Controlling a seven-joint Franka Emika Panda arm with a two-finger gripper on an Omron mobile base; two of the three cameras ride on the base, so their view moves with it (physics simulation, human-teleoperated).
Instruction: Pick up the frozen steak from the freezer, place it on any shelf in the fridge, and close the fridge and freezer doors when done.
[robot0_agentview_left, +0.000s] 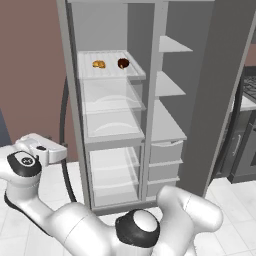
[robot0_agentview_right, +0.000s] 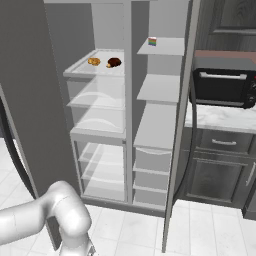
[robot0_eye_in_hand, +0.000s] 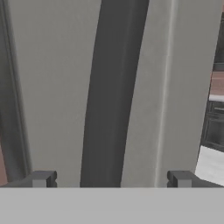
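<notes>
Here, frozen steak (robot0_agentview_left: 123, 63): a small dark reddish-brown lump is sitting on the top shelf (robot0_agentview_left: 111, 74) of the wider compartment, toward that shelf's right side; in the right base view it is lying at (robot0_agentview_right: 114, 62).
Golden-orange lump (robot0_agentview_left: 99, 64): is resting on the same ribbed shelf, just beside the steak on its left, the two apart.
Fridge (robot0_agentview_left: 111, 165): the wider grey compartment is standing open, showing clear bins with curved fronts and translucent trays stacked below the top shelf.
Freezer (robot0_agentview_left: 167, 125): the narrower compartment to the right is also standing open, showing opaque grey shelves above and grey drawers below.
Small multicoloured box (robot0_agentview_right: 152, 41): is sitting on the freezer's uppermost shelf in the right base view.
Doors: the fridge door (robot0_agentview_right: 30, 110) is standing swung out on the left of the right base view, and the freezer door (robot0_agentview_left: 220, 90) is standing swung out on the right of the left base view.
Dark handle (robot0_eye_in_hand: 109, 92): a long curved bar is running top to bottom down a flat grey door panel directly ahead of the hand camera.
Gripper (robot0_eye_in_hand: 109, 178): its two dark tips are standing spread wide, one on each side of the handle, pinching nothing.
Toaster oven (robot0_agentview_right: 223, 82): is sitting on a pale counter right of the freezer door.
</notes>
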